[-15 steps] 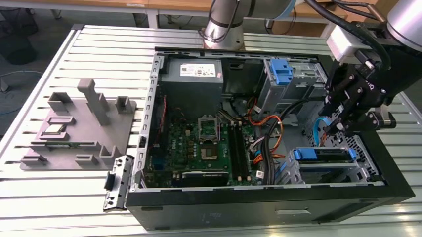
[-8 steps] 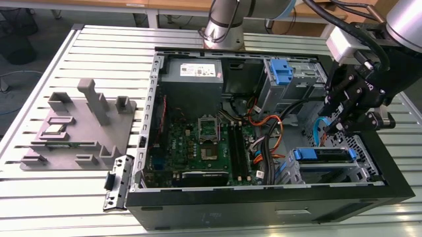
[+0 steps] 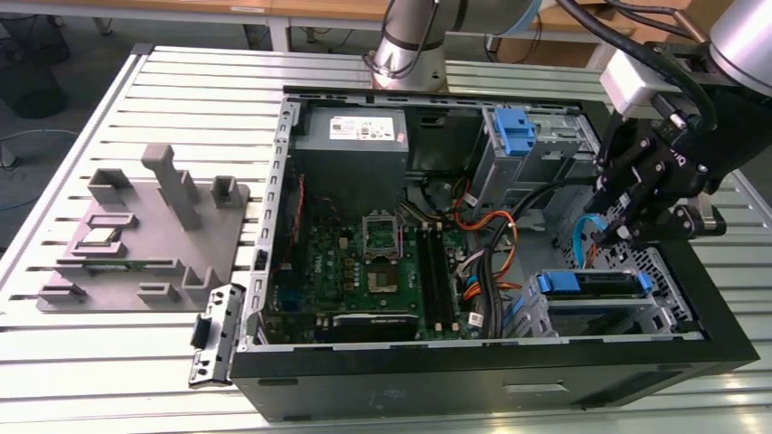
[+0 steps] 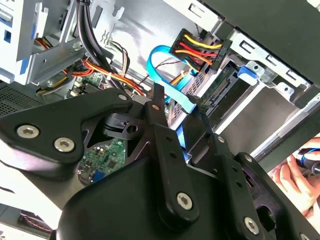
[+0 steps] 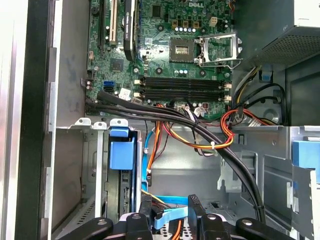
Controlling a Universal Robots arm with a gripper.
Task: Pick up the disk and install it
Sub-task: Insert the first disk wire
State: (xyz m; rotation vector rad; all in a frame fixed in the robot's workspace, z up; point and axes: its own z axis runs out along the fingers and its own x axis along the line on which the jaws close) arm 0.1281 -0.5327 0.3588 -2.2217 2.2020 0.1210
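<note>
- The tool is seen hanging over the open computer case, at the exterior view's right, pointed down into the drive corner.
- A blue flat cable is caught running through the tool's mouth in both wrist views. Whether it is pinched or merely passing through cannot be told.
- In the second wrist view the tool is set close before a black plug fed by red, yellow and orange wires.
- The disk is found standing on edge in the metal drive cage at the near corner of the case. Blue rails are seen at both its ends.
- The disk is placed just under the tool in the exterior view, near it but not touched by it.
- In the first wrist view a blue plastic tab is shown upright in the cage, beside the tool.
- A second blue latch is seen farther back, above another bay.
- The motherboard is laid bare in the middle of the case, with the grey power-supply box behind it.
- A person's hand is glimpsed outside the case wall in the second wrist view.
- On the slatted desk, well apart at the exterior view's left, a grey fixture is parked.
</note>
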